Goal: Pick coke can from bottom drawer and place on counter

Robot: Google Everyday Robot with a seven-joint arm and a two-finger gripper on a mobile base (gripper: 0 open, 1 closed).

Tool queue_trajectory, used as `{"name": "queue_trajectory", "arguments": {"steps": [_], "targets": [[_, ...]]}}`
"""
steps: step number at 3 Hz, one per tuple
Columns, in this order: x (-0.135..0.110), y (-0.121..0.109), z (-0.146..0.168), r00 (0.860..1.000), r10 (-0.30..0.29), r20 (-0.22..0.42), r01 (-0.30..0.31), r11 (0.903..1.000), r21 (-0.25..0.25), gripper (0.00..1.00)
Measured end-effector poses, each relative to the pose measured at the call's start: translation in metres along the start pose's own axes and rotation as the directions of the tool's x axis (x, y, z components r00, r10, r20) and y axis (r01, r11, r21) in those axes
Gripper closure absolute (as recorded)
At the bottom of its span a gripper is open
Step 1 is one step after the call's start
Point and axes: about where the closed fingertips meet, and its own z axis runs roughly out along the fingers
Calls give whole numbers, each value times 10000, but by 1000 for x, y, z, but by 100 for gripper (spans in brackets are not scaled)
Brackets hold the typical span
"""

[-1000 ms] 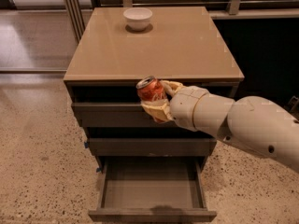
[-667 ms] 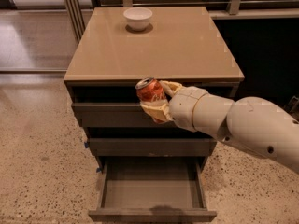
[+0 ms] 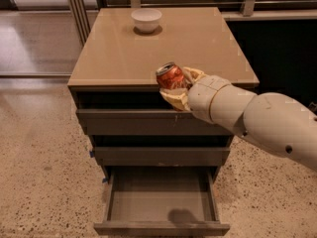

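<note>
The coke can [image 3: 170,76], red-orange with a silver top, is held tilted in my gripper [image 3: 179,87] at the front edge of the counter [image 3: 124,48]. The gripper's cream fingers [image 3: 192,74] are shut around the can, one behind it and one below. The arm reaches in from the right. The bottom drawer [image 3: 161,195] stands pulled out below, its grey inside bare with only a shadow on it. The two drawers above it are closed.
A white bowl [image 3: 146,20] sits at the back middle of the counter. Speckled terrazzo floor [image 3: 39,172] lies left and right of the cabinet. A dark wall panel stands to the right behind the arm.
The gripper with the can has risen a little, from in front of the top drawer to level with the counter's front edge.
</note>
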Motion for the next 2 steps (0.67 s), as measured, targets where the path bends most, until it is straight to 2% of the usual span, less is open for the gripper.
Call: {"name": "queue_trajectory", "arguments": {"steps": [1,2], "targets": [[4,-30,10,9997,-234,53,231,9983,527,100],[7,-61,27,9994,-351,69,345,9960,828,100]]}}
